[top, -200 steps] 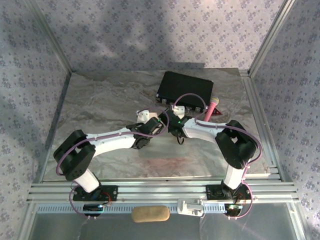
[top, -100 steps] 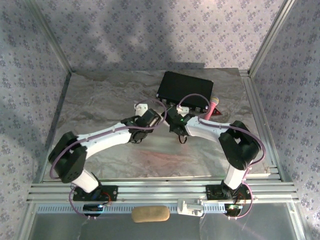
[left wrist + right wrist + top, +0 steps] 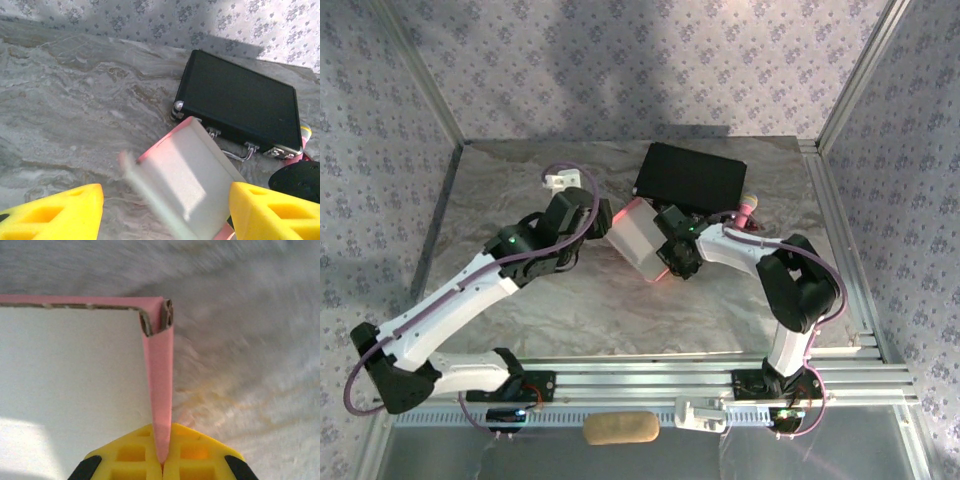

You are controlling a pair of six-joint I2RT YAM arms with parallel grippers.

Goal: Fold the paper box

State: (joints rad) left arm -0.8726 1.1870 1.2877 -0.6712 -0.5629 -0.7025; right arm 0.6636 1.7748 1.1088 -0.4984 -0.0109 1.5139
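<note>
**Left arm off the box; right tool holds it alone**

Change: a second ago both arms were bunched over the middle of the counter (image 3: 520, 300) and covered the work. The left arm has since swung back toward the far left. The left tool (image 3: 166, 189) now stands with its jaws apart and nothing between them, aimed at the box from a short way off.

The paper box (image 3: 638, 238) is now exposed. It sits mid-counter, turned at an angle, pale face up with pink showing along its edges. The right tool (image 3: 162, 462) is closed tight on one thin pink wall, right beside a folded corner where the card is doubled over.

Judgement: the walls on that side look formed, so the left arm's release probably marks the end of one fold. A re-grip for the next flap seems likely. The near edge of the box is blurred in the left wrist view, so I cannot tell whether it rests on the counter.

Edges and room:
- Far side is tight. The box's far corner is just beside the latch edge of the black case (image 3: 692, 177).
- The pink microphone (image 3: 748, 206) lies at the right end of the case.
- To the left and on the near side the counter is bare, so that is the safer way to move.
</note>
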